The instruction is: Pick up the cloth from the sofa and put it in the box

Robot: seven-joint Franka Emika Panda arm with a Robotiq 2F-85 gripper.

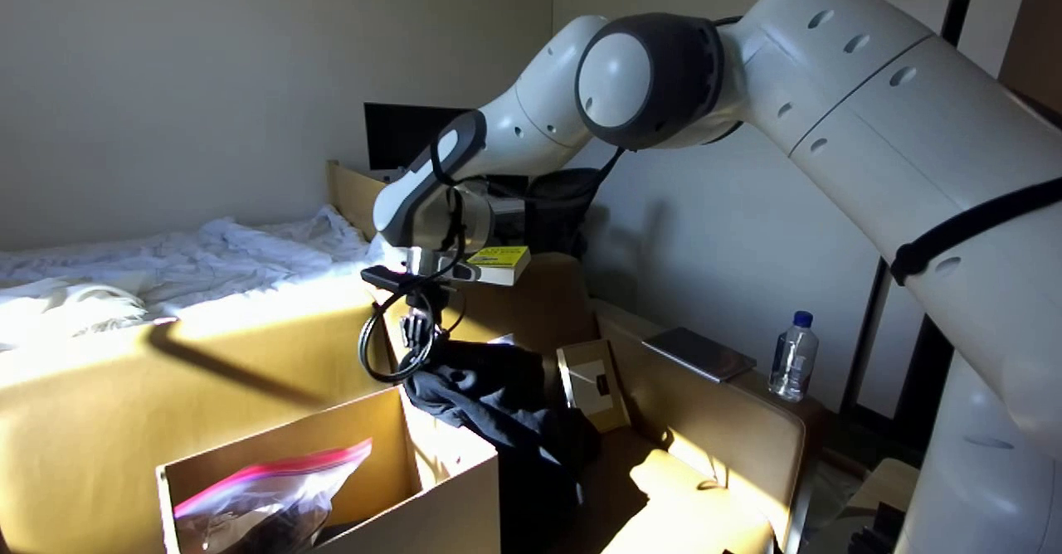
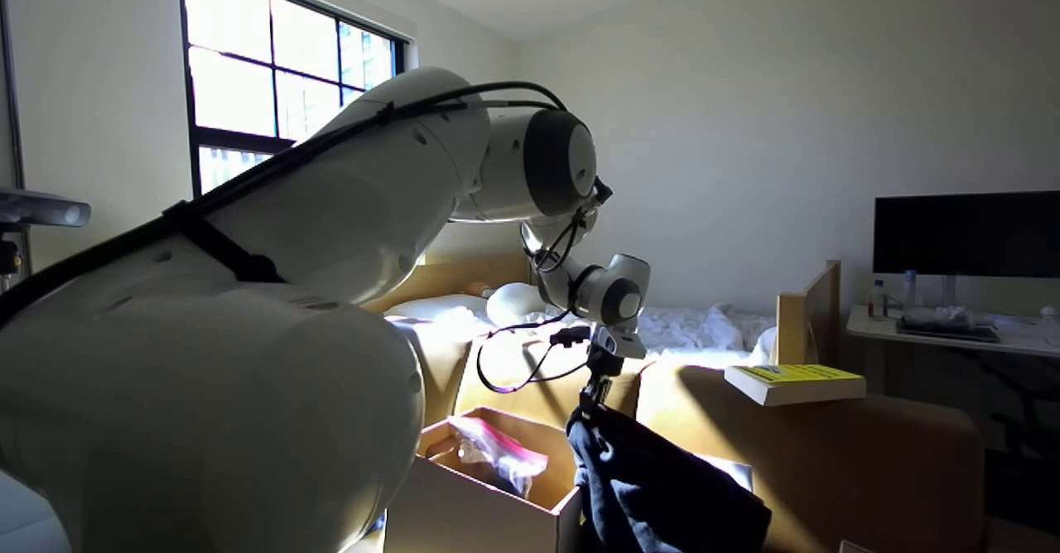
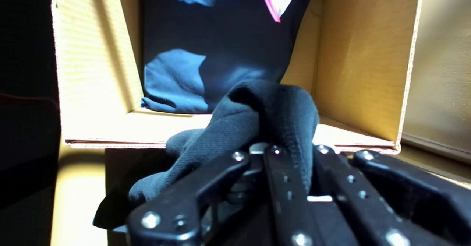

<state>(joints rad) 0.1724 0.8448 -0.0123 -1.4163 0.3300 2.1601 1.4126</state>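
Observation:
My gripper (image 1: 415, 353) points down beside the box's far corner in an exterior view, and it shows in an exterior view (image 2: 594, 400) too. In the wrist view the gripper (image 3: 300, 157) is shut on the cloth (image 3: 254, 117), a fold of it between the fingers. The dark cloth (image 1: 498, 396) hangs down outside the box, against its end wall, and drapes toward the sofa in both exterior views (image 2: 654, 478). The tan box (image 1: 452, 496) stands open; in the wrist view its inner wall (image 3: 364, 54) lies ahead of the fingers. The cloth's lower end is partly hidden.
Inside the box are a pink-edged plastic bag (image 1: 274, 488) and dark navy fabric (image 3: 228, 28). The brown sofa (image 2: 861, 462) stands around the box. A yellow book (image 2: 787, 383) lies on its back. A bottle (image 1: 794, 359) and flat dark object (image 1: 701, 353) lie on an armrest.

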